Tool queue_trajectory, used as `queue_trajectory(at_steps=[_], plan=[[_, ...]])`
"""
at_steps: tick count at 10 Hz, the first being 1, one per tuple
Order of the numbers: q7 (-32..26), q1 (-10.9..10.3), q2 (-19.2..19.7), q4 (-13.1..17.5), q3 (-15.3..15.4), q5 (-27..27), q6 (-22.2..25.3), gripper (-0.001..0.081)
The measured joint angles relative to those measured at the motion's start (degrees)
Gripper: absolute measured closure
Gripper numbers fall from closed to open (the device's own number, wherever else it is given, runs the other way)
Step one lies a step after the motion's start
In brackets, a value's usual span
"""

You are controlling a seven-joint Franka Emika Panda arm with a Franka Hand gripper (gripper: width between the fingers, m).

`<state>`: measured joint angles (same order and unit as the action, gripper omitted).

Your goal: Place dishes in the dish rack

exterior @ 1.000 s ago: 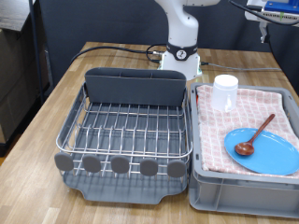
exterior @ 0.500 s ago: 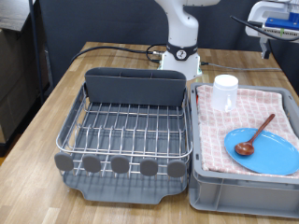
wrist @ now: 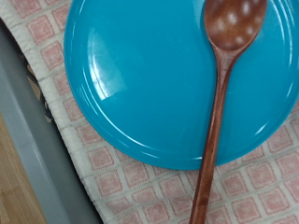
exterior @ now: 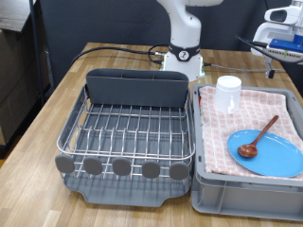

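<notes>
Blue plate (exterior: 266, 151) lies flat on the pink checked cloth (exterior: 241, 128) inside the grey crate (exterior: 222, 194), at the exterior view's lower right. Brown wooden spoon (exterior: 258, 135) rests across it, bowl on the plate, handle running off the rim toward the crate's far corner. My wrist camera looks straight down on both: plate (wrist: 159, 79), spoon (wrist: 222, 93), cloth (wrist: 121, 182) showing past the plate's edge. White cup (exterior: 228, 94) stands upside down on the cloth nearer the far end, apart from the plate. Dish rack (exterior: 128, 132) sits just beside the crate on the exterior view's left, wire grid bare, dark caddy (exterior: 135, 89) at its far side; nothing of the dishes is in it yet. My gripper (exterior: 281, 30) hangs high at the exterior view's upper right edge, well above the crate; my fingers stand fully open, and nothing is seen held. Risks as I judge them: the spoon's thin round handle could roll or skid on the glazed plate under an off-centre pinch; the flat plate offers little edge to grip, and the loose cloth may drag with it.
</notes>
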<state>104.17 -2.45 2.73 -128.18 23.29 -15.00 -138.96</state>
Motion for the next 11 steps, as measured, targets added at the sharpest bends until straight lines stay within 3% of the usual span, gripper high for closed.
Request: queue_trajectory(at_steps=[4, 11], plan=[[6.61, -0.03, 5.09, -0.26, -0.34, -7.16, -4.25, 0.0003], [15.46, -0.60, 11.74, -0.25, -1.22, -15.13, -6.47, 0.0003]])
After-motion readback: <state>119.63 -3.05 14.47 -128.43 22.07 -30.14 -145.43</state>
